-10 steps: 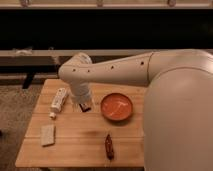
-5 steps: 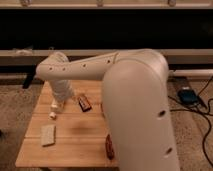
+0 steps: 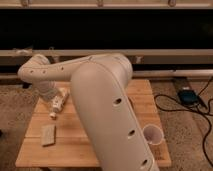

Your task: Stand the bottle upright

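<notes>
The gripper (image 3: pixel 50 96) is hanging low over the back left part of the wooden table (image 3: pixel 33 152), at the end of a wrist that is dropping straight down from the bent white arm (image 3: pixel 102 95). From where I am standing the wrist is hiding the working end, so I cannot tell whether it is spread or closed, or whether it is touching anything.

The bottle (image 3: pixel 60 102) is lying right beside it, on its side on the tabletop. I am judging the task as hardly begun: nothing is showing the bottle being lifted or tipped, and the whole job of raising it onto its base is left to do. A firm hold on the body is what I would be expecting first.

Its long axis is running on a diagonal across the table, from the back, near the wrist, toward the front left. The narrower cap end is pointing to the front left, and the broader base is sitting up by the gripper.

Further out, a flat pale block (image 3: pixel 48 134) is lying nearer the front left edge, and a white cup (image 3: pixel 153 135) is standing at the right side.
</notes>
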You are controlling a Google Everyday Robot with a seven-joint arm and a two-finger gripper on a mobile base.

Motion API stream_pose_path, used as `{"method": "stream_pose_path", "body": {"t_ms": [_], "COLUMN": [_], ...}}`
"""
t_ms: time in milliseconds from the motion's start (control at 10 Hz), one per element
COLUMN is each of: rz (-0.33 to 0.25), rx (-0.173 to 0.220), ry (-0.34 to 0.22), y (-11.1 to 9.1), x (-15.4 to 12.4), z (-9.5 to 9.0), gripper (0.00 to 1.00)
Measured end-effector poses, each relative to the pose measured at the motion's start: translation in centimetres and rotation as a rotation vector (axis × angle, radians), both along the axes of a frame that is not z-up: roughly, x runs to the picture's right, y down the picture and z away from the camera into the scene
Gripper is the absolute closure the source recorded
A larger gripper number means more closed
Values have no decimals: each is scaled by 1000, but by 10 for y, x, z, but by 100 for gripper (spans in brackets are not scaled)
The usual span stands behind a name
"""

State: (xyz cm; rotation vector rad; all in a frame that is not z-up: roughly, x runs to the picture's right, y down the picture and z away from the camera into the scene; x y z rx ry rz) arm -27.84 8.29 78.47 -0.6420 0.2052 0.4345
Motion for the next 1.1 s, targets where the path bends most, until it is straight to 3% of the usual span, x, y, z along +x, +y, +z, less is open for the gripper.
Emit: {"method": "stream_pose_path", "body": {"t_ms": [400, 600, 700, 900, 1100], "rz": [-258, -404, -460, -576, -627], "rx": [66, 138, 179, 315, 413], "ry": [-80, -80, -73, -45, -31], "y": [18, 38, 46, 62, 69], "x": [-27, -36, -41, -48, -55], "z": [10, 14, 16, 21, 22], "gripper": [35, 35, 35, 35, 35]}}
